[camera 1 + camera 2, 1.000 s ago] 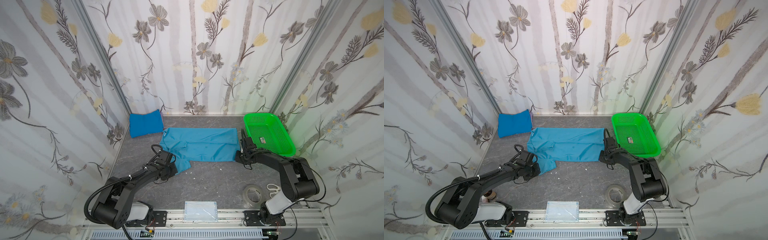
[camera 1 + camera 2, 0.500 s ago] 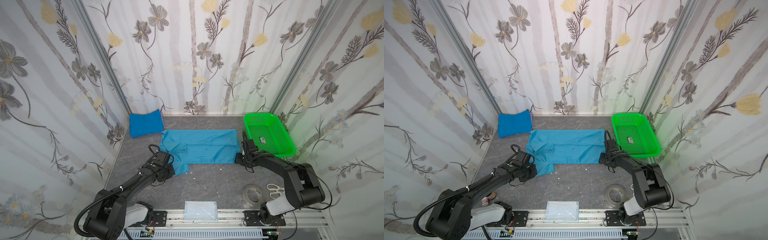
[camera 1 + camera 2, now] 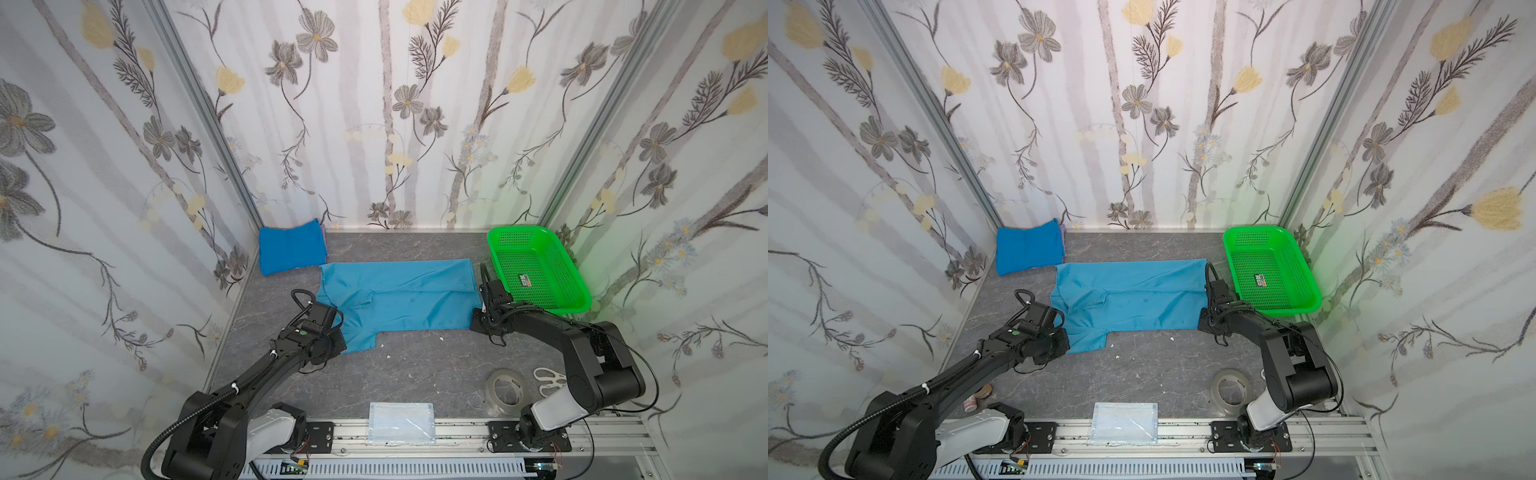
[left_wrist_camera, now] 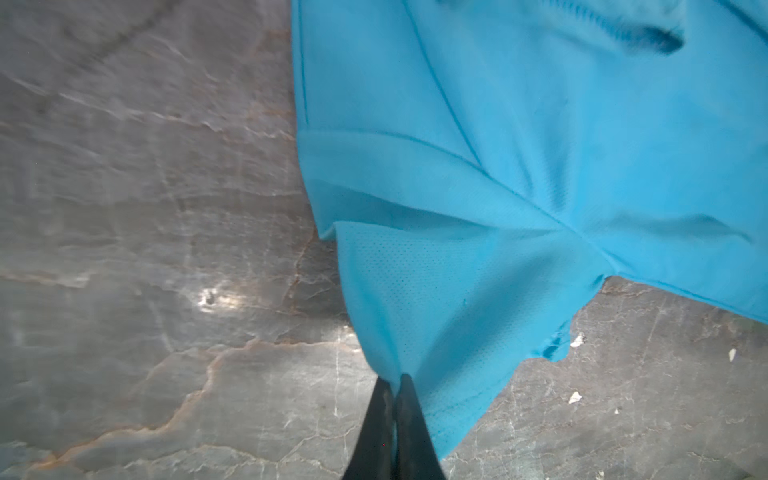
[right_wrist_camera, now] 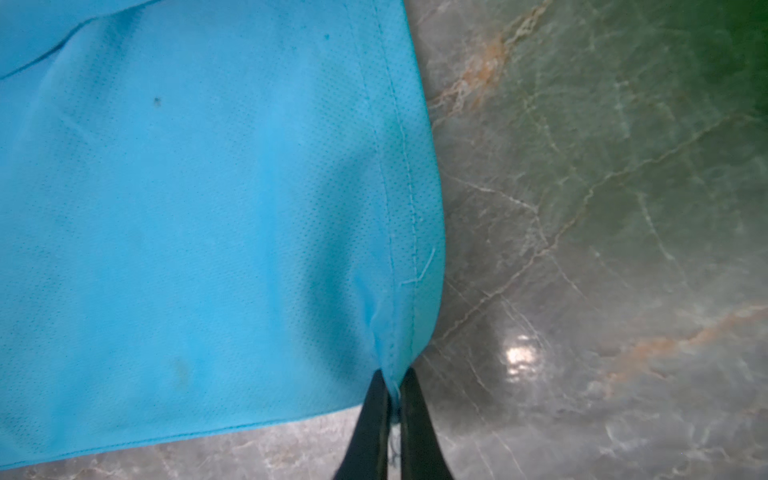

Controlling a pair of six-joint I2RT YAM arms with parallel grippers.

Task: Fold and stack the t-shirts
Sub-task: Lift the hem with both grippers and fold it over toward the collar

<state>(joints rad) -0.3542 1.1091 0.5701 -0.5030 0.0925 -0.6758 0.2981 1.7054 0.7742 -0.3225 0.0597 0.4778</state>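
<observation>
We see the teal t-shirt (image 3: 399,299) (image 3: 1129,299) spread flat near the middle of the table (image 3: 415,365). Its long axis runs side to side in both top views, with the sleeve end toward the left and the straight hem toward the green basket (image 3: 582,299) on the right. One short sleeve juts toward the front edge. The left end effector (image 4: 395,378) is clamped on the edge of that sleeve, so the cloth fans away from its tips. The right end effector (image 5: 392,376) pinches the front corner of the hem, with the shirt spreading away to one side of its tips. The royal blue t-shirt (image 3: 291,251) lies folded in the back left corner, apart from both arms. In both top views the wrist bodies cover the fingertips, so we read the grips from the wrist views alone. Those views cut off most of the shirt, and the far cloth in the left wrist view is blurred.
</observation>
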